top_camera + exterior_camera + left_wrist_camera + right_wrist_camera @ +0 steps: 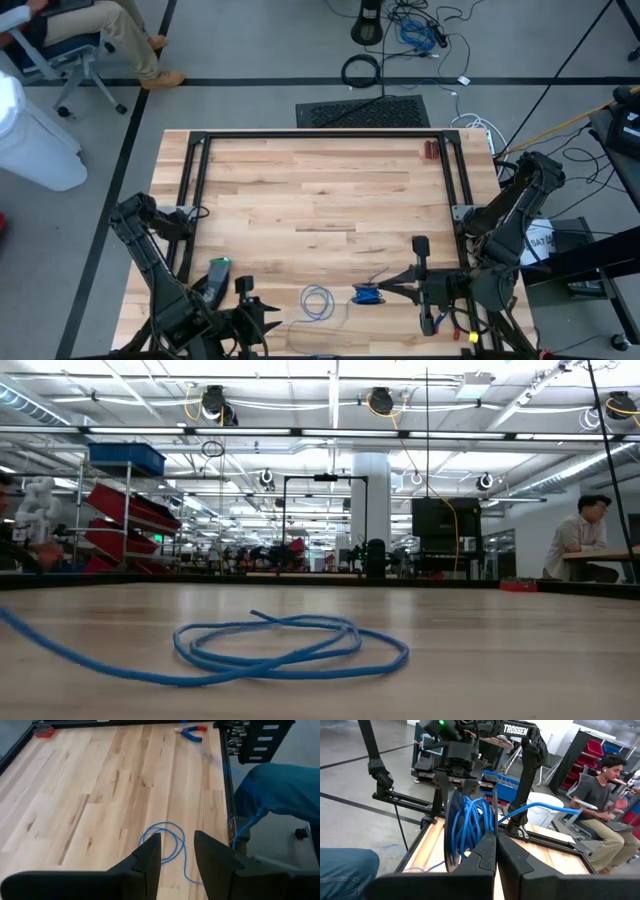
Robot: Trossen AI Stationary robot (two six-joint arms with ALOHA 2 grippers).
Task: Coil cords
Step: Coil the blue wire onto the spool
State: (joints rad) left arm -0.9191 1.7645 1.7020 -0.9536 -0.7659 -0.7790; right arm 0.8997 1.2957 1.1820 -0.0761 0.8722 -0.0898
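While the right gripper is clamped shut on a tight blue cord bundle high above the table toward five o'clock, the left gripper is held open above a loose blue cord loop toward six o'clock. Two cords are counted. Both are judged light, limp and springy, best pinched across gathered strands so the turns are not shed

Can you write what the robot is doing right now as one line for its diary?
step: coiling cords | right gripper: shut on blue coiled bundle | left gripper: open, empty, above loose blue cord
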